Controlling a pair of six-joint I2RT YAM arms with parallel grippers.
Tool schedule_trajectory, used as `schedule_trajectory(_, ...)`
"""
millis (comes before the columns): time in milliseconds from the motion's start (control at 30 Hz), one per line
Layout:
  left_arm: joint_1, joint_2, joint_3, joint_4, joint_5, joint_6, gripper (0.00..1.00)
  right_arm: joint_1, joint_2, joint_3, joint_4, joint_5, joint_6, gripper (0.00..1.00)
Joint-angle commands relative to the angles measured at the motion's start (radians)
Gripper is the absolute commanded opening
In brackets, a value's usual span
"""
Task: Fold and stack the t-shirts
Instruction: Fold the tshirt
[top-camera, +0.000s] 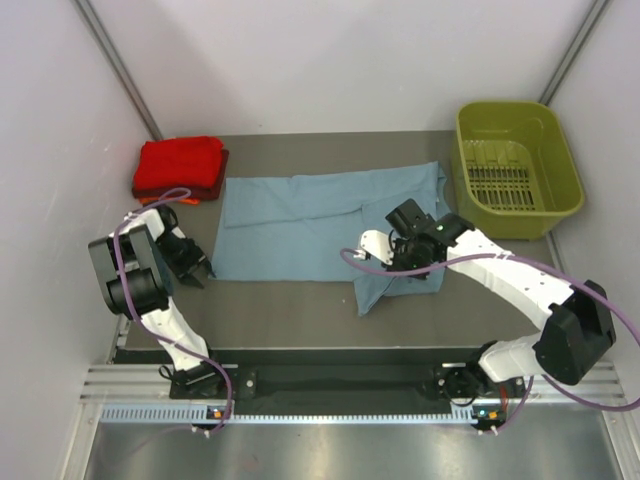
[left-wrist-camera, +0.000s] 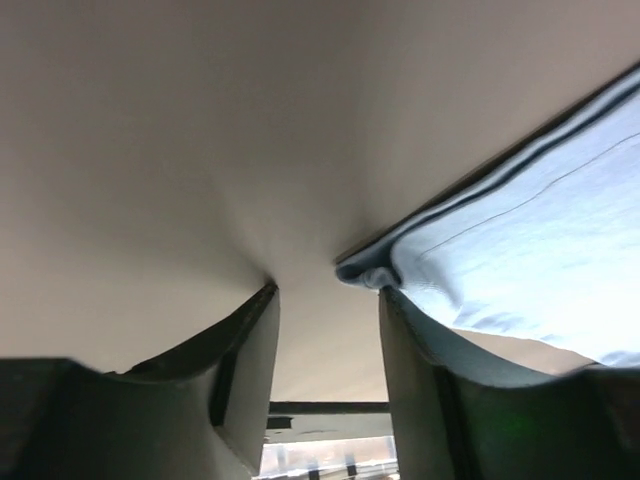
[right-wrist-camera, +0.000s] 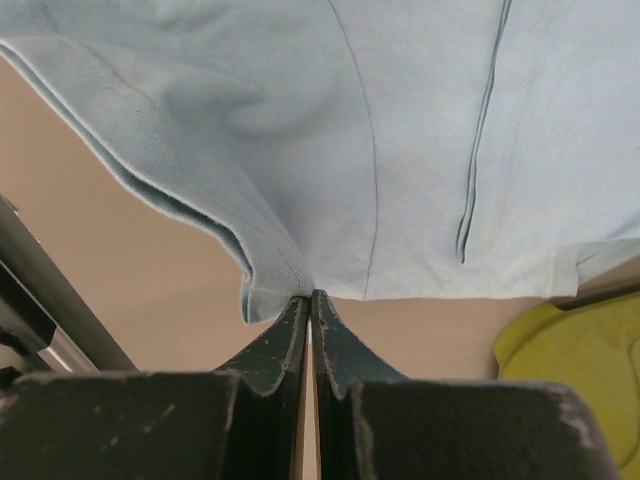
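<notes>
A dusty grey-blue t-shirt (top-camera: 310, 225) lies spread flat across the middle of the table, its lower right part bunched and pulled toward the front. My right gripper (top-camera: 392, 256) is shut on that part, and the right wrist view shows the jaws (right-wrist-camera: 310, 295) pinching the shirt's hem (right-wrist-camera: 270, 270). My left gripper (top-camera: 199, 271) is open at the shirt's near left corner. In the left wrist view (left-wrist-camera: 325, 292) that corner (left-wrist-camera: 365, 272) touches the right fingertip and reaches in between the fingertips. A folded stack of red t-shirts (top-camera: 180, 165) sits at the back left.
An olive-green plastic basket (top-camera: 505, 104) stands at the back right and also shows in the right wrist view (right-wrist-camera: 585, 365). White walls close in the table on the left, back and right. A metal rail runs along the front edge (top-camera: 330, 385).
</notes>
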Motion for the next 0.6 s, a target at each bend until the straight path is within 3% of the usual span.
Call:
schedule_trajectory(0, 0.006, 0.026, 0.037, 0.049, 0.038, -0.019, 0.48, -0.023, -0.019, 0.047, 0.009, 0.003, 0.019, 0.0)
schedule_trajectory(167, 0.005, 0.038, 0.046, 0.057, 0.071, -0.008, 0.31, -0.03, -0.011, 0.055, 0.014, 0.003, 0.021, 0.0)
schedule_trajectory(333, 0.006, 0.013, 0.032, 0.051, 0.101, -0.005, 0.01, -0.044, -0.008, 0.052, 0.023, 0.005, 0.025, 0.0)
schedule_trajectory(567, 0.004, -0.079, -0.014, 0.022, 0.127, 0.001, 0.0, -0.073, -0.011, 0.077, 0.027, 0.003, 0.034, 0.0)
